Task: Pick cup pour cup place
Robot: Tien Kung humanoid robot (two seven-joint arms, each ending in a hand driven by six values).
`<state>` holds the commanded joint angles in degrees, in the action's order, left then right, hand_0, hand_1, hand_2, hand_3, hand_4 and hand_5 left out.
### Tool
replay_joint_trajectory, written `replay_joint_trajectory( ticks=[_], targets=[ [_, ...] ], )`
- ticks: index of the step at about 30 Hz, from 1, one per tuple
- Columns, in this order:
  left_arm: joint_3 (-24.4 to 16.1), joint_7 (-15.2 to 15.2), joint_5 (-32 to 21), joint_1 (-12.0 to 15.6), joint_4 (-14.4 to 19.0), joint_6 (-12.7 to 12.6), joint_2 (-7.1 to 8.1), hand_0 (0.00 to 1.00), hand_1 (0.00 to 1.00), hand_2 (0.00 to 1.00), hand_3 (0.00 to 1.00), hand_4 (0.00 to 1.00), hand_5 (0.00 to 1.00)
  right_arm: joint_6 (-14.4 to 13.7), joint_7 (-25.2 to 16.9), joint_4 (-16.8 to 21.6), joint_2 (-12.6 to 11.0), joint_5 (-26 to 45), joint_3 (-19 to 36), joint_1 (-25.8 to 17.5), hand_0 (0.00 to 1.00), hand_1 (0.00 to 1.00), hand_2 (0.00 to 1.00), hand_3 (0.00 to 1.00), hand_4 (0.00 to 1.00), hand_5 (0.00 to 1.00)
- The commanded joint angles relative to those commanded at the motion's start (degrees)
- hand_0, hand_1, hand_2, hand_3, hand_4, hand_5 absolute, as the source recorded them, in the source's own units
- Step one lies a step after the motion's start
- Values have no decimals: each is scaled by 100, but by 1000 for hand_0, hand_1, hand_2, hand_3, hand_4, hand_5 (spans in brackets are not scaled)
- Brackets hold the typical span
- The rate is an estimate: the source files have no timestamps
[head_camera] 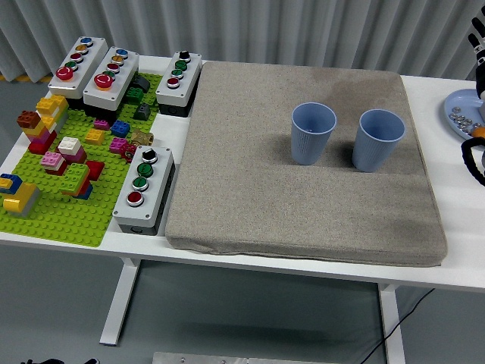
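Cups point(314, 133) and point(377, 139) stand upright side by side on the grey mat point(303, 220). Our right hand point(477, 45) shows only at the mat's far right, well apart from them; we cannot tell its grip.

Mat point(303, 189) covers the centre and right of the table point(462, 265). Two cups stand upright on its far right part, side by side, apart: left cup point(313, 133), right cup point(377, 139). Brick baseplate point(61, 212) lies left of the mat with bricks on it. Two button boxes point(95, 68) sit at its far end, a third point(179, 73) just beside the mat's far-left corner, a fourth point(142, 189) against the mat's left edge, nearer. Dish point(461, 114) at the table's right edge, small parts in it.
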<state>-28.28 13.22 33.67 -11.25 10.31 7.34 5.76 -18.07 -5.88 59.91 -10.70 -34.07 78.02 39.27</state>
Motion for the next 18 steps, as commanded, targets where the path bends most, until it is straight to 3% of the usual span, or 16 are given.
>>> replay_joint_trajectory(
  ticks=[18],
  targets=[
    [-207,15,151,-2,0,-10,-3,776,764,817,656,504,998,16,32,28,-12,-1,22,16,959,811,780,779,826,879]
  ],
)
